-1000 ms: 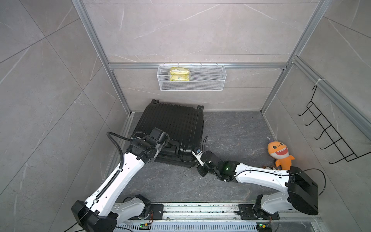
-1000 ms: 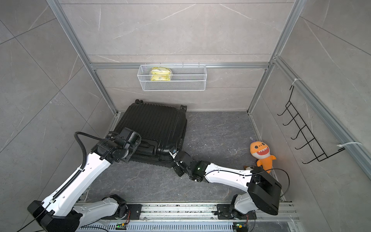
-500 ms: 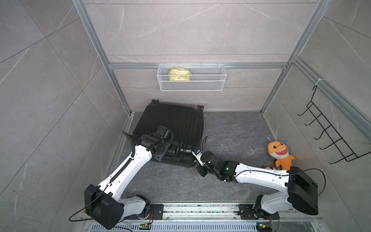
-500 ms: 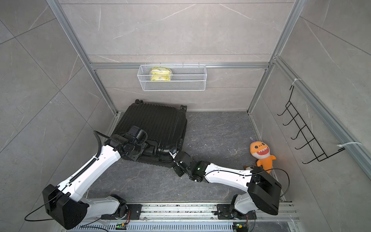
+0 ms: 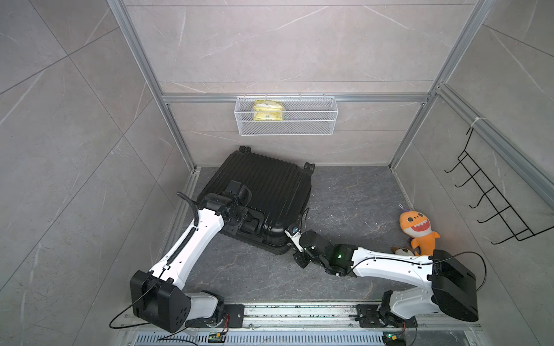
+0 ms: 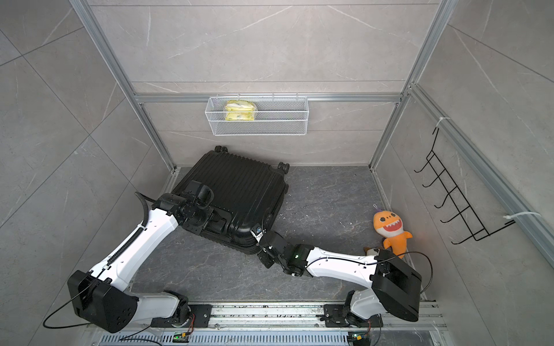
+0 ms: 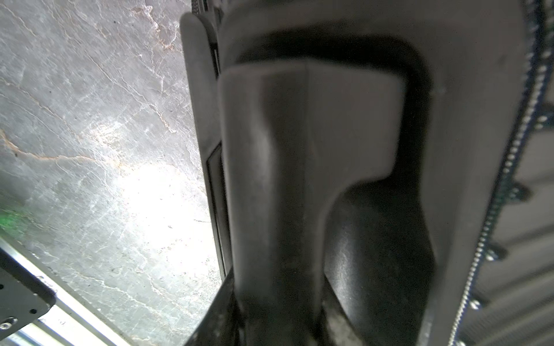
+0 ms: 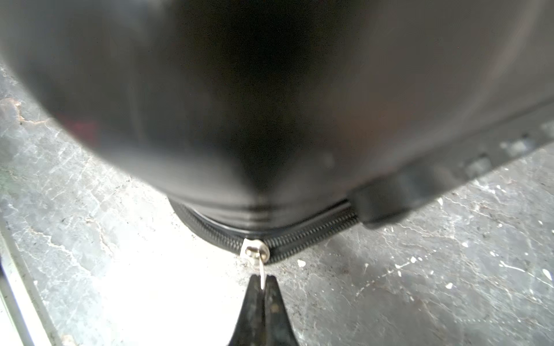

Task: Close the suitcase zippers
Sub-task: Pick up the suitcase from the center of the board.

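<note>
Right gripper (image 8: 263, 283) pinches the silvery pull tab (image 8: 262, 269) between closed tips at the near corner of the suitcase (image 5: 263, 185), likely to drag the zippers (image 8: 314, 236) along the rim. Left gripper (image 5: 251, 222) straddles the moulded handle (image 7: 299, 149) (clamped or not, I cannot tell), presumably bracing the case, which lies flat on the floor (image 5: 344, 194) near the back wall (image 5: 299, 54).

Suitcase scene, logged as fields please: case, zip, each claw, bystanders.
suitcase: black, ribbed, lying flat on the grey floor, shells together
zip pull: silvery tab at the case's corner nearest the robot
right claw: shut on the zip pull
left claw: at the moulded handle; grip unclear
bystanders: orange plush shark; yellow packet in the wall basket
</note>
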